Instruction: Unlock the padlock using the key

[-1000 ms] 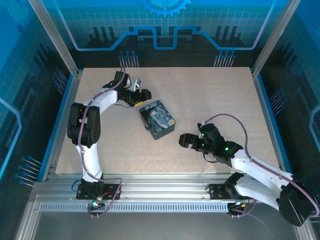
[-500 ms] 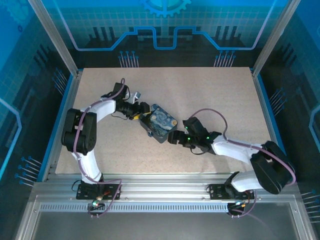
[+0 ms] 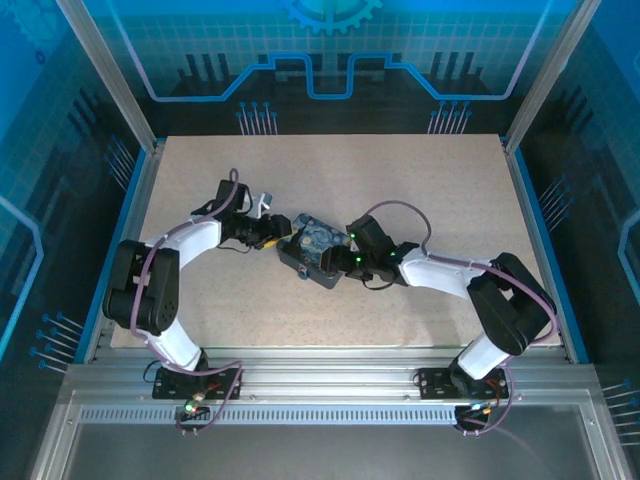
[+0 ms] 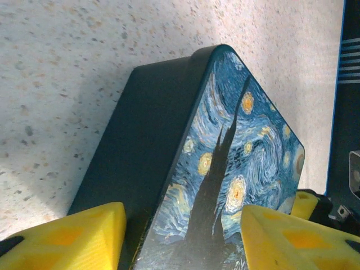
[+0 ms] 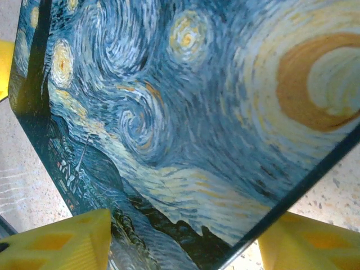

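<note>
A rectangular box (image 3: 315,248) with a swirling blue and yellow starry-night lid lies mid-table. The padlock is at the box's front side; the key is out of view. My left gripper (image 3: 283,237) reaches the box from its left, and its yellow fingers (image 4: 84,236) stand apart astride the box's (image 4: 225,146) near end, one by the dark side wall, one over the lid. My right gripper (image 3: 338,262) comes from the right. Its yellow fingers (image 5: 56,242) flank a corner of the box (image 5: 185,101), also apart. I cannot see either pair pressing on the box.
The beige speckled table (image 3: 420,190) has blue rails along its left and right edges (image 3: 538,230) and metal posts at the back corners. Both arms lie low across the table's middle. Open tabletop stretches behind and in front of the box.
Both arms have swung in toward the box, the right one travelling furthest, from the near right. Both pairs of jaws have narrowed around it. The box has shifted slightly toward the front.
</note>
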Robot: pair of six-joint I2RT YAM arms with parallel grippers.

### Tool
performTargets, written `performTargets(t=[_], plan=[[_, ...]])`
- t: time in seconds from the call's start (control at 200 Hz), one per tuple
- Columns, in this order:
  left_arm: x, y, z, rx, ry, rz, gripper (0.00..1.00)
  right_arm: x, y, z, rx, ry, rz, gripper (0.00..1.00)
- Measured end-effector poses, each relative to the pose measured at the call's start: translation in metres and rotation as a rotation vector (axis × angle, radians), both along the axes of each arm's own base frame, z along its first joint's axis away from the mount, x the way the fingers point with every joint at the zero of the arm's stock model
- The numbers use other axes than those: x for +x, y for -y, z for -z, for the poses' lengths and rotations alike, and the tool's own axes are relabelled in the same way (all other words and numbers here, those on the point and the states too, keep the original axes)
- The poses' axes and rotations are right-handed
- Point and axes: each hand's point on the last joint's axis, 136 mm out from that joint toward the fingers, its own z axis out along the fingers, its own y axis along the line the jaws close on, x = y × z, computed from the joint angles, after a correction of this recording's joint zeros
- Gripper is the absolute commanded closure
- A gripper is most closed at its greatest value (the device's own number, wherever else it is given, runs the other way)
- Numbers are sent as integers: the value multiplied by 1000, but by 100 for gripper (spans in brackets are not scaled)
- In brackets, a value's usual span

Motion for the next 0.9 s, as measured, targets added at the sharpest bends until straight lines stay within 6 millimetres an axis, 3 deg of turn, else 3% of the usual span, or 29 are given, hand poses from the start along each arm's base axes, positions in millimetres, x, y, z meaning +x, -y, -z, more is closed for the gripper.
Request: performTargets(t=[0.255,0.515,0.901], plan=[[-4,-7,0,13,5,-64,50,24,5,-3,-40,-10,10,40],[-5,15,2,23,-11,-52,53,63,31,-6,-91,-3,56,44],[29,42,-1,40,-12,-57,53,107,60,-9,-149,21,100,44]])
